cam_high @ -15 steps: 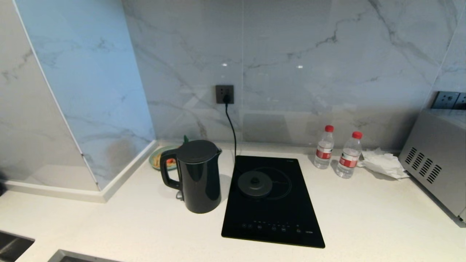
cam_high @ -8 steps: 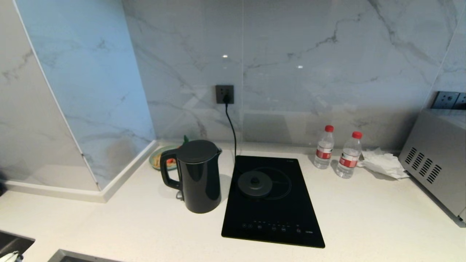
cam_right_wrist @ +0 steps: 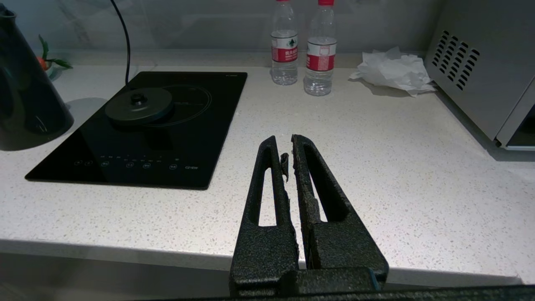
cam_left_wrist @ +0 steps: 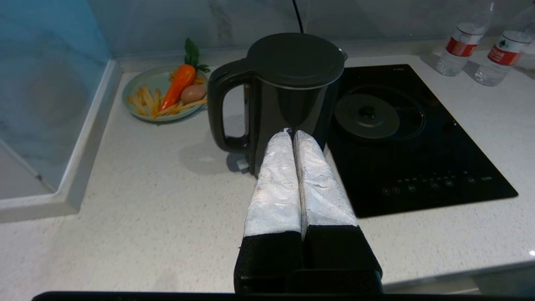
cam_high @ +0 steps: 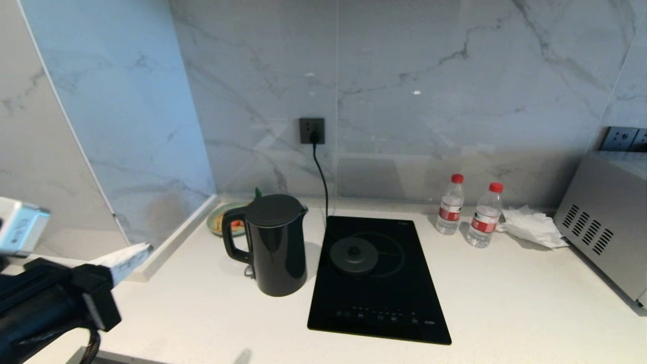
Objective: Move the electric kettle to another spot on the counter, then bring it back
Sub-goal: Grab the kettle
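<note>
The electric kettle [cam_high: 278, 247], tall, glossy and black, stands upright on the white counter [cam_high: 505, 303], just left of the cooktop with its handle turned left. My left gripper [cam_high: 144, 248] hovers at the counter's left front, well short of the kettle and pointing toward it. In the left wrist view its white-wrapped fingers [cam_left_wrist: 273, 175] are pressed together on nothing, and the gripper [cam_left_wrist: 291, 132] lines up with the kettle [cam_left_wrist: 292, 83] body beyond. My right gripper [cam_right_wrist: 283, 142] is parked, shut and empty, over the counter's [cam_right_wrist: 376, 146] front edge; the kettle [cam_right_wrist: 25, 104] stands far to its side.
A black cooktop [cam_high: 376, 283] carries the round kettle base [cam_high: 354, 254], corded to a wall socket [cam_high: 311, 130]. A plate of food [cam_left_wrist: 163, 94] lies behind the kettle by the corner wall. Two water bottles [cam_high: 449, 205], crumpled tissue [cam_high: 530, 227] and a grey appliance [cam_high: 606, 227] stand at the right.
My left arm has risen into the head view from the lower left and now points toward the kettle. The kettle and everything else have stayed put.
</note>
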### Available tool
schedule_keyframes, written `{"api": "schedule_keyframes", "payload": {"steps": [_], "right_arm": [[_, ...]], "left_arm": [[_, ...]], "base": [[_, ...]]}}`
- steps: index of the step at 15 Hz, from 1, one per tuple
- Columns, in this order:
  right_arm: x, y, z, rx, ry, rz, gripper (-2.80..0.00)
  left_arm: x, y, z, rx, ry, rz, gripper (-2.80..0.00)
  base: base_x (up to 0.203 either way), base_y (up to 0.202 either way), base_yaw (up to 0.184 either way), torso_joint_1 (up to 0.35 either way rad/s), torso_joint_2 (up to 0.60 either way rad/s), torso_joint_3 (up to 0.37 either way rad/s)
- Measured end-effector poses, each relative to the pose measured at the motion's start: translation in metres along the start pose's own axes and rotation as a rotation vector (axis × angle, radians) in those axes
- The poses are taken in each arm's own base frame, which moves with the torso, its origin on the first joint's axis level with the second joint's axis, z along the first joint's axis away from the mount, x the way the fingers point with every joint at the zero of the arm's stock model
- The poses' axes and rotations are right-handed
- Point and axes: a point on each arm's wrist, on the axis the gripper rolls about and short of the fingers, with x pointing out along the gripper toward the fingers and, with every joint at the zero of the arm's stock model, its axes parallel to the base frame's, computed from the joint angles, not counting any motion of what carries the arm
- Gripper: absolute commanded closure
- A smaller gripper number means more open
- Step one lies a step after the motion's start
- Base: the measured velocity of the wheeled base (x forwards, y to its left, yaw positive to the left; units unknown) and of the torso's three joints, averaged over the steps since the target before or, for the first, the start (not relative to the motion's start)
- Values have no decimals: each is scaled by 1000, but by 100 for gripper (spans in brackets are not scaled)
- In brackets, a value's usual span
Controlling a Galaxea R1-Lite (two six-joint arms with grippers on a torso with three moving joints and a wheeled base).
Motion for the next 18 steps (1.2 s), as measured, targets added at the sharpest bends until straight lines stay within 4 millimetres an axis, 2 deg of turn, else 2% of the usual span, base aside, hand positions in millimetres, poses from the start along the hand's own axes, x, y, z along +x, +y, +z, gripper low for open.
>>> {"api": "schedule_keyframes", "payload": {"steps": [2, 5, 10, 14, 18], "right_arm": [[0, 0, 0, 0, 0, 0, 0], [0, 0, 0, 0, 0, 0, 0], [0, 0, 0, 0, 0, 0, 0], [0, 0, 0, 0, 0, 0, 0], [0, 0, 0, 0, 0, 0, 0]], "left_arm": [[32, -13, -1, 10, -3, 11, 0], [67, -24, -12, 18, 20, 17, 0], [119, -23, -49, 19, 31, 90, 0], [142, -1, -76, 16, -4, 171, 0], [158, 5, -102, 23, 56, 191, 0]], "base": [[0, 0, 0, 0, 0, 0], [0, 0, 0, 0, 0, 0], [0, 0, 0, 0, 0, 0], [0, 0, 0, 0, 0, 0], [0, 0, 0, 0, 0, 0]]}}
